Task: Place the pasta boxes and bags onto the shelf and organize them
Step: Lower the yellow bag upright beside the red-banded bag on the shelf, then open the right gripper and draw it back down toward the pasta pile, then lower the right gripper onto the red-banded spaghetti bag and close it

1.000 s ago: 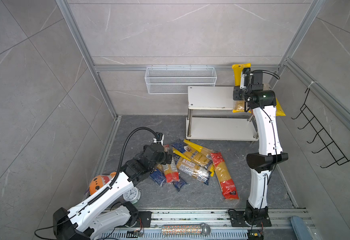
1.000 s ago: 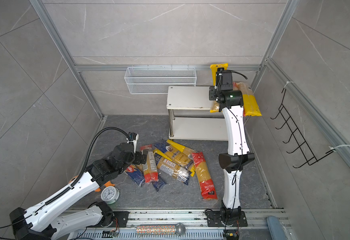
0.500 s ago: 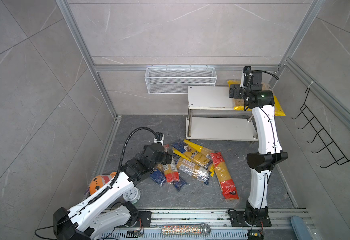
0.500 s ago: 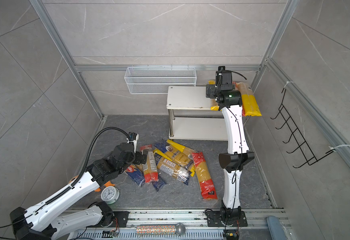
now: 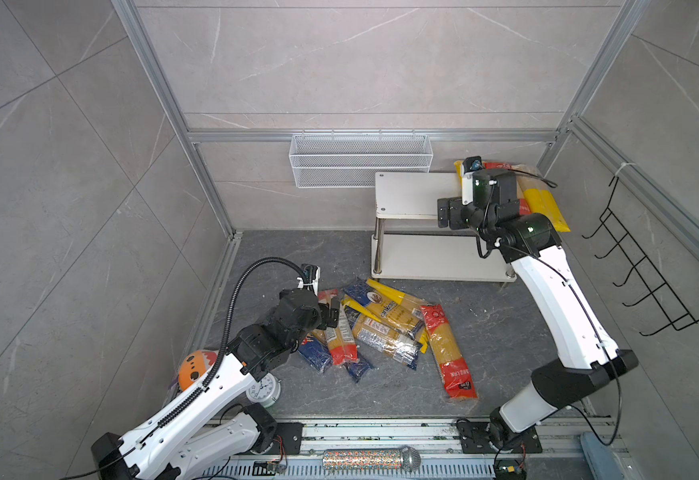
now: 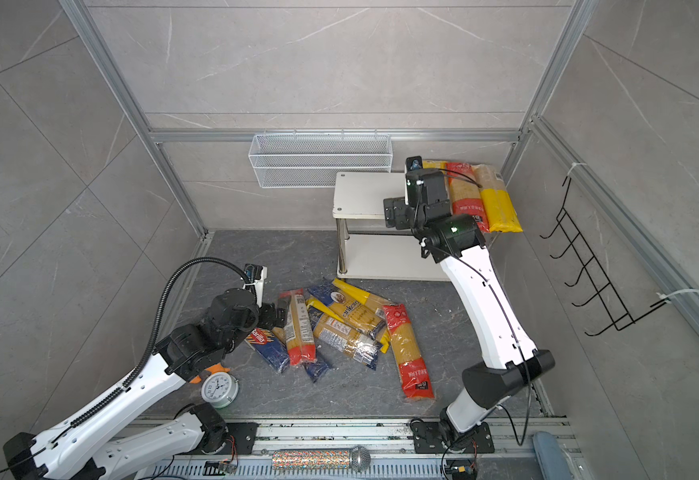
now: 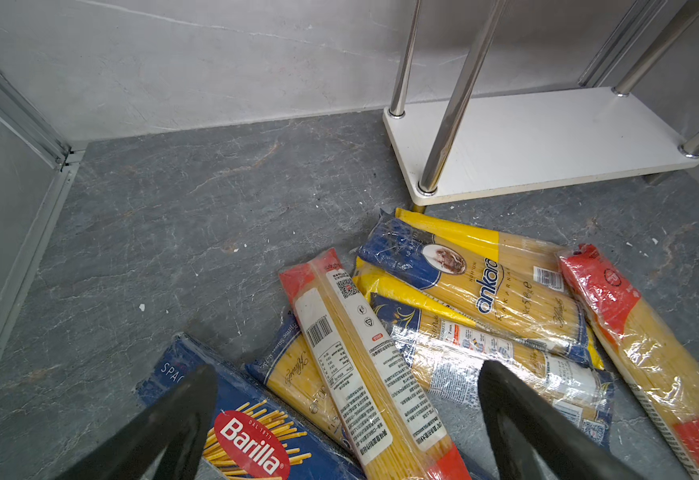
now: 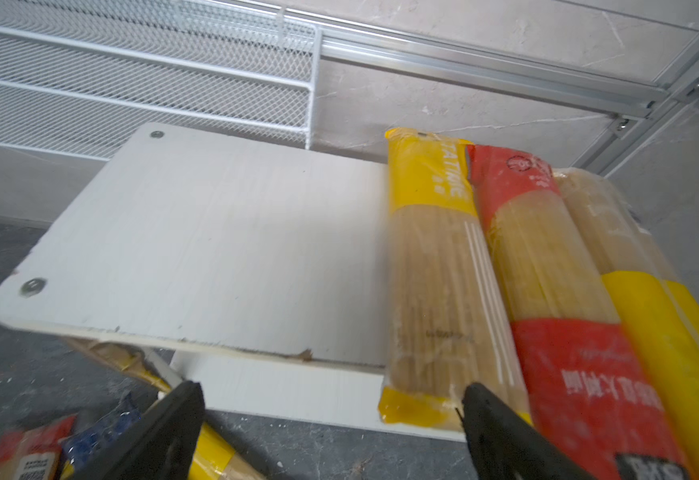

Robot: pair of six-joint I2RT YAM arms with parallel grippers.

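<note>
**Three packs lying on the shelf, the rest heaped on the floor**

Three long, glossy film packs are lying side by side at the right end of the shelf's (image 8: 214, 249) flat, matte white top. Their near ends are overhanging its chipped front edge. The yellow-ended pack (image 8: 435, 270) is showing pale strands through clear film. The red pack (image 8: 547, 270) is carrying white Chinese characters, and the third pack (image 8: 630, 257) is ending in plain yellow.

The right gripper (image 8: 333, 395) is hanging in front of that edge with its black fingers spread wide and gripping nothing. One finger is sitting just beside the yellow-ended pack's end.

Near the shelf's shiny round legs, more packs are lying crisscrossed on the grey, stone-like floor (image 7: 173, 208):
- The dark blue film Barilla bag (image 7: 252, 449) is showing a red oval logo with "DAL 1877".
- The blue and yellow ankara bag (image 7: 485, 282) is lettered "ankara".
- The labelled bag (image 7: 360, 365), with red ends, is wearing a white sticker with a barcode and a QR code.
- The crinkly red bag (image 7: 638, 340) is lying at the pile's edge.

The left gripper (image 7: 347, 372) is hovering over the labelled bag with its fingers spread and holding nothing.

A white wire-mesh basket (image 5: 360, 160) is hanging on the wall behind the shelf.
</note>
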